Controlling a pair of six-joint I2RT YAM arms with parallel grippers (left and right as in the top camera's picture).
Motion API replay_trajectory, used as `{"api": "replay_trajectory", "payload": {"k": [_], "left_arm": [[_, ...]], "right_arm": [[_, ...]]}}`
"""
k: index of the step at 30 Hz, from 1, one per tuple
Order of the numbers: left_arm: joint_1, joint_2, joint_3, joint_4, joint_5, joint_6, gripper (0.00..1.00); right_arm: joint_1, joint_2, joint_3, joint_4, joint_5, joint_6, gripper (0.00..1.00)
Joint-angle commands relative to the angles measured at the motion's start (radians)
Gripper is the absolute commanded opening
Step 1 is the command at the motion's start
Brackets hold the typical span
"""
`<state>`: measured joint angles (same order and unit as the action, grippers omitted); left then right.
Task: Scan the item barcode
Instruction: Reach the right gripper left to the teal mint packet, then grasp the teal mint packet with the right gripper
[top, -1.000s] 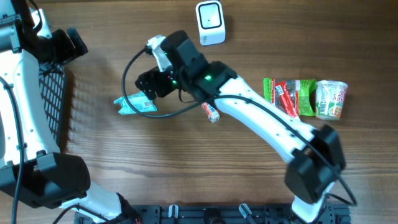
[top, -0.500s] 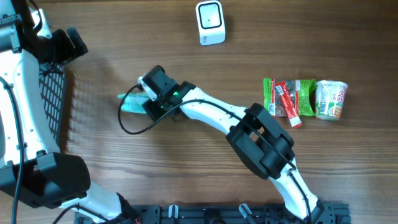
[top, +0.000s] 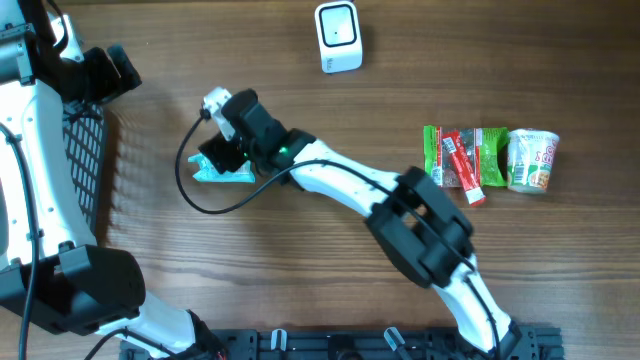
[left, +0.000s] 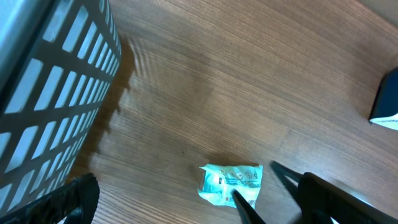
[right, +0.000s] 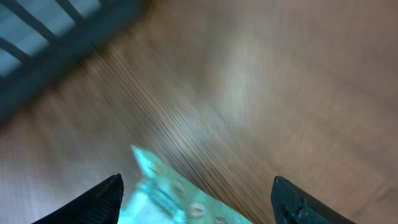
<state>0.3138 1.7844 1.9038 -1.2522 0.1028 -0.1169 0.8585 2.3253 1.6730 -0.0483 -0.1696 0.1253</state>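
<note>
right gripper (right: 196, 193) shifted slightly farther from arm base since half second ago, now set over teal packet (top: 222, 172); fingers spread wide, nothing grasped. packet crinkled, glossy, laid flat on wood-grain table (top: 300, 260). left gripper (left: 198, 190) spread wide, nothing held. black lattice basket (top: 88, 150) at left, contents not discernible. white boxy scanner (top: 338, 37) well apart. green packets (top: 492, 155), red stick (top: 458, 160), printed cup (top: 532, 160) lined at right.

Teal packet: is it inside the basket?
No, the left wrist view shows the teal packet lying on the wooden table, apart from the basket.
</note>
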Motion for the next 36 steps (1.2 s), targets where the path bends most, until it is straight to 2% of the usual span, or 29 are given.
{"api": "replay_trajectory", "payload": {"k": [1,2,3,5,8,9,12,14,15,17,19,21,24,26,28,29,32,34,35,36], "left_arm": [[0.005,0.0,-0.003,0.0,0.012,0.005,1.0],[0.005,0.0,-0.003,0.0,0.012,0.005,1.0],[0.005,0.0,-0.003,0.0,0.012,0.005,1.0],[0.004,0.0,-0.003,0.0,0.012,0.005,1.0],[0.005,0.0,-0.003,0.0,0.012,0.005,1.0],[0.005,0.0,-0.003,0.0,0.012,0.005,1.0],[0.005,0.0,-0.003,0.0,0.012,0.005,1.0],[0.005,0.0,-0.003,0.0,0.012,0.005,1.0],[0.005,0.0,-0.003,0.0,0.012,0.005,1.0],[0.005,0.0,-0.003,0.0,0.012,0.005,1.0],[0.005,0.0,-0.003,0.0,0.012,0.005,1.0],[0.005,0.0,-0.003,0.0,0.012,0.005,1.0],[0.005,0.0,-0.003,0.0,0.012,0.005,1.0],[0.005,0.0,-0.003,0.0,0.012,0.005,1.0],[0.005,0.0,-0.003,0.0,0.012,0.005,1.0],[0.005,0.0,-0.003,0.0,0.012,0.005,1.0],[0.005,0.0,-0.003,0.0,0.012,0.005,1.0],[0.005,0.0,-0.003,0.0,0.012,0.005,1.0],[0.005,0.0,-0.003,0.0,0.012,0.005,1.0],[0.005,0.0,-0.003,0.0,0.012,0.005,1.0]], "right_arm": [[0.001,0.068,0.001,-0.058,-0.085,-0.014,0.64],[0.001,0.056,0.001,-0.115,-0.102,-0.007,0.52],[-0.003,0.037,0.001,-0.171,-0.089,0.008,0.45],[-0.013,-0.03,0.001,-0.311,-0.028,0.018,0.38],[-0.022,-0.167,0.001,-0.571,0.054,0.069,0.38],[-0.022,-0.203,0.001,-0.68,0.051,0.131,0.38],[-0.017,-0.212,0.001,-0.815,-0.039,0.192,0.41],[-0.019,-0.224,0.001,-0.798,0.063,0.189,0.46],[-0.026,-0.22,0.0,-0.762,0.182,0.19,0.5],[-0.027,-0.218,-0.024,-0.692,0.249,0.19,0.41],[-0.027,-0.217,-0.074,-0.64,0.261,0.194,0.26],[-0.027,-0.217,-0.144,-0.587,0.281,0.218,0.24],[-0.026,-0.217,-0.199,-0.572,0.16,0.216,0.24],[-0.02,-0.217,-0.207,-0.573,-0.057,0.202,0.25],[-0.001,-0.218,-0.207,-0.579,-0.259,0.134,0.26],[0.01,-0.218,-0.207,-0.586,-0.301,0.111,0.29],[0.029,-0.241,-0.201,-0.607,-0.293,0.092,0.31],[0.013,-0.311,-0.198,-0.612,-0.199,0.14,0.33],[0.011,-0.346,-0.198,-0.592,-0.143,0.137,0.39],[0.011,-0.371,-0.198,-0.563,-0.09,0.136,0.51]]}}
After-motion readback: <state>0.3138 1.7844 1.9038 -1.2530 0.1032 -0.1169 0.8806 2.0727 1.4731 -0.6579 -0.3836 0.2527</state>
